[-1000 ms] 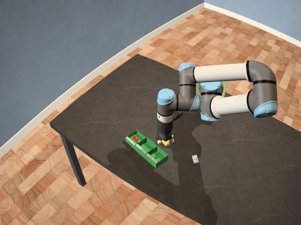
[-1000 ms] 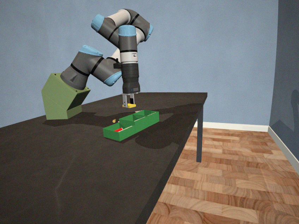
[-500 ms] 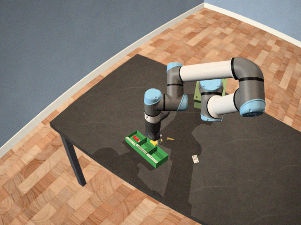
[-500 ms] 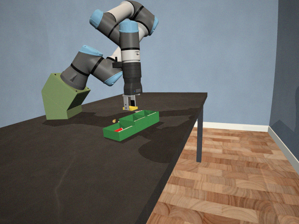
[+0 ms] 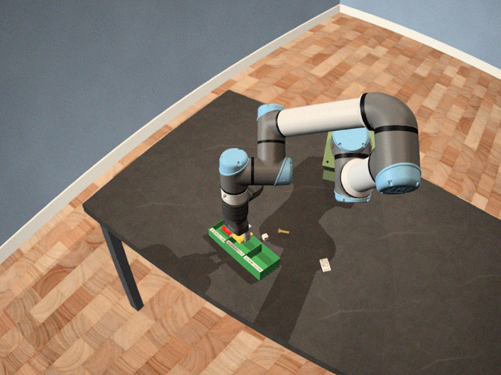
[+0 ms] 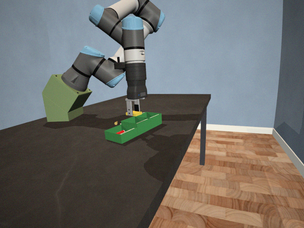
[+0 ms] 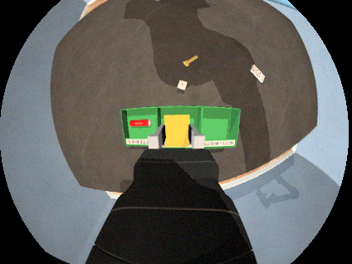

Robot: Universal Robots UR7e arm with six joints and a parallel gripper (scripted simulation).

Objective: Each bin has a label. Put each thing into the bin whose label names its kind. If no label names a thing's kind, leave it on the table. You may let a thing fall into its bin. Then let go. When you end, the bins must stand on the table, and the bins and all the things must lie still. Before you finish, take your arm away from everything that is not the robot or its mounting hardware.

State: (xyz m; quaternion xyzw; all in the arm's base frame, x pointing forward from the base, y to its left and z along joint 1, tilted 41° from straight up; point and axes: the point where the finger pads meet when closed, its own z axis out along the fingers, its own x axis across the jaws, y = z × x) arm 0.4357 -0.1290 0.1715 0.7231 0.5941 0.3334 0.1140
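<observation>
Yellow block (image 7: 176, 130) clamped between gripper (image 7: 176, 138) fingers, above middle compartment of green bin (image 7: 227, 117)

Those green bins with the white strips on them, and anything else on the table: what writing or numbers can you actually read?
Little can be read.
White label strips on the green bins: one reads BATTERIES, another NUTS+BOLTS.
White tile on the table: dark dots, not legible.
Yellow block in the claw: no markings show.

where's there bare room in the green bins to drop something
The right-end compartment holds nothing visible. The left-end one holds a red item. The middle is crowded: the pincer hangs over it gripping a yellow block. Behind the bin, a small cube and a screw lie close.
</observation>
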